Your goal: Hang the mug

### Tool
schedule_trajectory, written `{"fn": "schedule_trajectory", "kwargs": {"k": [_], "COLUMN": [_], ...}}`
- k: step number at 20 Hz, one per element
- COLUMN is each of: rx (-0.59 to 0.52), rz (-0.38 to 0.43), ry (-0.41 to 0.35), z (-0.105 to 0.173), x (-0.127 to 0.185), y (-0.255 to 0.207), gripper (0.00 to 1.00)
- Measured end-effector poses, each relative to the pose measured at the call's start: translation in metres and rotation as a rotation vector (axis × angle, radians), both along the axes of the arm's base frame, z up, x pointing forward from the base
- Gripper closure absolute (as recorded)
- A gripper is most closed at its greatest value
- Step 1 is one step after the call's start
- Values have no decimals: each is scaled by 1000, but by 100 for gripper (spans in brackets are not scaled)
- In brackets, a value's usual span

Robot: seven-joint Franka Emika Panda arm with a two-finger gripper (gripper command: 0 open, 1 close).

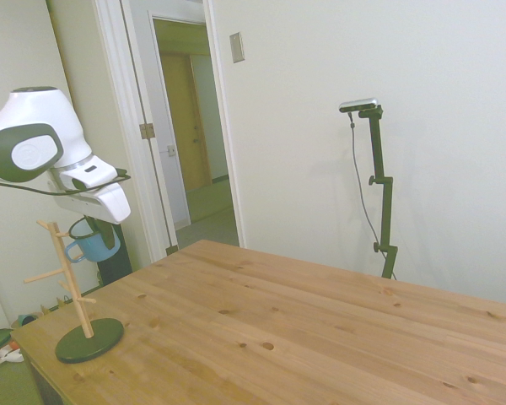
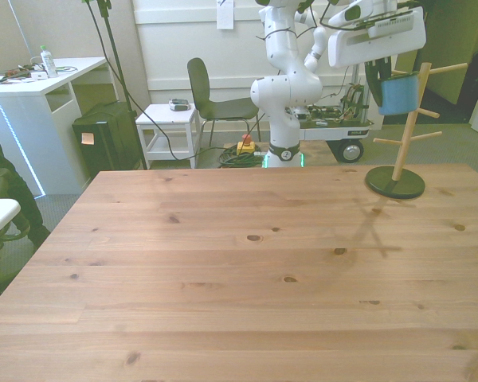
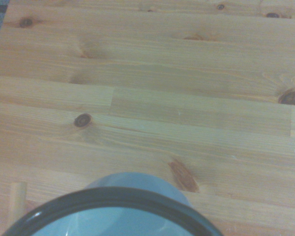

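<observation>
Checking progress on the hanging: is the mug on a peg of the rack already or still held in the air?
Still held: the mug hangs under the gripper, beside the rack; no peg visibly passes through its handle.

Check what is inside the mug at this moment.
In the wrist view the mug shows only a pale inside wall below its dark rim; nothing is seen in it. Its bottom lies outside that picture. In the side view a gripper finger covers part of the mug's mouth.
</observation>
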State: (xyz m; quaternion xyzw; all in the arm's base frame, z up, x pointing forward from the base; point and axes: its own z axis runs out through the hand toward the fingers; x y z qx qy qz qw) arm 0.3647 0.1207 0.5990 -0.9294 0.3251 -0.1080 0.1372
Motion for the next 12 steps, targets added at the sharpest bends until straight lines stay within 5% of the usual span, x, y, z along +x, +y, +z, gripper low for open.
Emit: {"fn": "schedule_trajectory", "kwargs": {"k": [12], "rx": [21], "rz": [-23], "ry": [-29], "z": [24], "x": [-2], "y": [-15], "gripper": [100]}}
